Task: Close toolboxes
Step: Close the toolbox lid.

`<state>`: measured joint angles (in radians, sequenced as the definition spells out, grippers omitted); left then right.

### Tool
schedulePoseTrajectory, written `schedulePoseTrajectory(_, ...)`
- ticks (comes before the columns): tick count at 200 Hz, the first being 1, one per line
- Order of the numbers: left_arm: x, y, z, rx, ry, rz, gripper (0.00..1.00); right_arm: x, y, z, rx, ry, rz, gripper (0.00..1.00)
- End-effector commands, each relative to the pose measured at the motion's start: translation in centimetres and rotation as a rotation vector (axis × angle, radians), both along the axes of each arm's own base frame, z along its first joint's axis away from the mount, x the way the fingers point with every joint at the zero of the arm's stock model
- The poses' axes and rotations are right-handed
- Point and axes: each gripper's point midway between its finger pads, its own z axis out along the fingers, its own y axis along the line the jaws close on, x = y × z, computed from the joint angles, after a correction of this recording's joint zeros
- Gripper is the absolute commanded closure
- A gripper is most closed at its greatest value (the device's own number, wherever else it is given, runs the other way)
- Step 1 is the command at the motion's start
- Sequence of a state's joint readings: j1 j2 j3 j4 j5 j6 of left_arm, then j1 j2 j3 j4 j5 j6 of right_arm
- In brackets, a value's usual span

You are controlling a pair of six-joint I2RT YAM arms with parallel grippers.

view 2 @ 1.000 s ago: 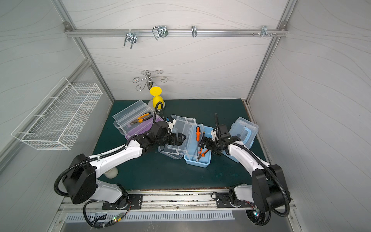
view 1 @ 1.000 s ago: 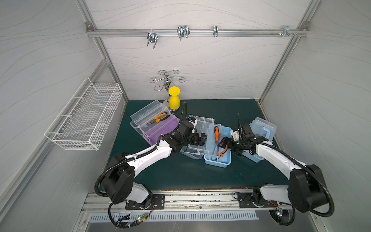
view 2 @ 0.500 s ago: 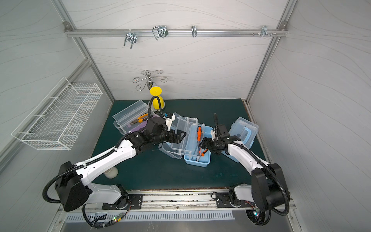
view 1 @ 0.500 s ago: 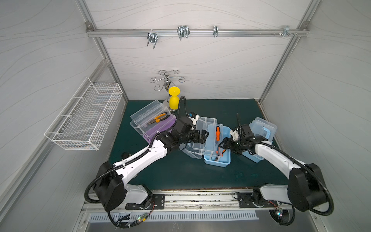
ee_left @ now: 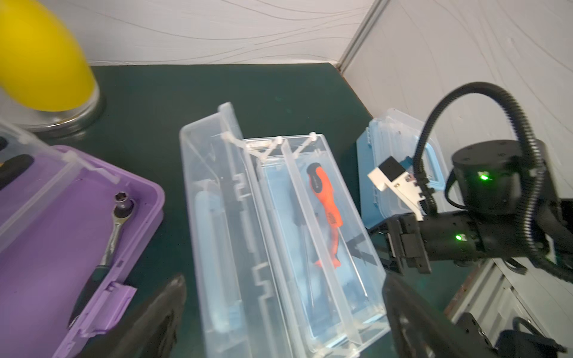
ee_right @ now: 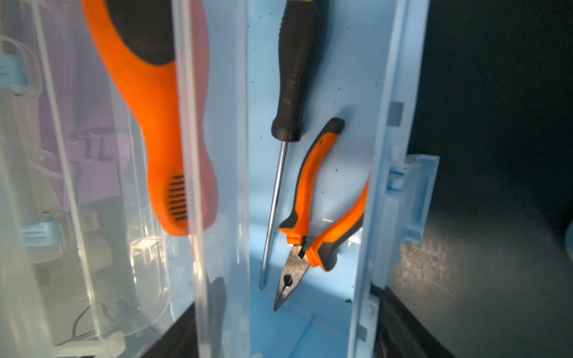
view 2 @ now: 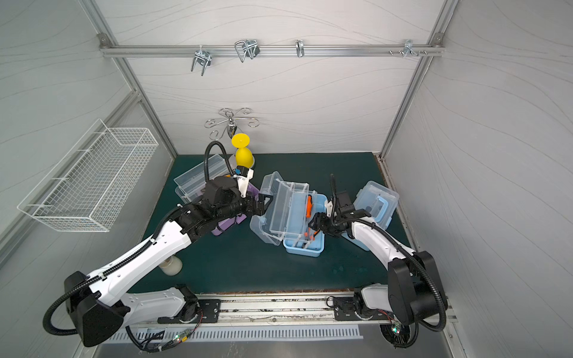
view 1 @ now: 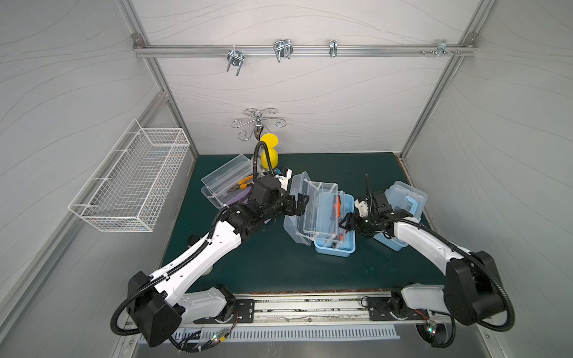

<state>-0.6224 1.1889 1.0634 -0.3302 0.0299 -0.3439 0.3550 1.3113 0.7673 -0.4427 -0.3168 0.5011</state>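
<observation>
Three toolboxes are in both top views. The purple one (view 1: 238, 197) (ee_left: 62, 217) lies open at the back left. The middle light blue one (view 1: 335, 248) (view 2: 304, 248) is open, its clear lid (view 1: 296, 217) and clear tray (view 1: 322, 210) tilted up over the base. The other light blue one (view 1: 406, 198) (view 2: 376, 201) sits closed at the right. My left gripper (view 1: 300, 203) (ee_left: 282, 310) is open at the lid's outer side, with lid and tray between its fingers. My right gripper (view 1: 346, 221) (ee_right: 304, 325) is open and straddles the middle box's blue right wall.
An orange screwdriver (ee_right: 161, 124), a black screwdriver (ee_right: 291, 77) and orange pliers (ee_right: 310, 217) lie in the middle box. A ratchet (ee_left: 117, 229) lies in the purple box. A yellow object on a silver stand (view 1: 269, 153) is at the back. A white wire basket (view 1: 130, 183) hangs on the left wall.
My left arm has stretched and lifted, and the clear lid and tray have tipped further over the blue base. The right gripper's jaws have narrowed around the box wall.
</observation>
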Motion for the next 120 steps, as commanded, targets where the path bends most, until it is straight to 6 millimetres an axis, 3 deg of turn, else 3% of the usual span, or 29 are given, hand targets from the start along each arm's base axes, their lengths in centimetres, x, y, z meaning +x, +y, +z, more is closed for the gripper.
schedulePoseTrajectory(1,0.5,1.0,-1.2,-0.009,0.02,0.033,0.01,-0.9,0.5,-1.1,-0.004,0.019,0.068,0.34)
schedulePoseTrajectory(51,0.9,-0.3,-3.2,-0.045,0.068,-0.001,0.01,-0.5,1.7,-1.2,0.004,0.008,0.129,0.4)
schedulePoseTrajectory(120,0.9,-0.7,-3.9,-0.065,0.093,-0.009,0.01,-0.1,6.3,-1.0,0.007,-0.029,0.243,0.43)
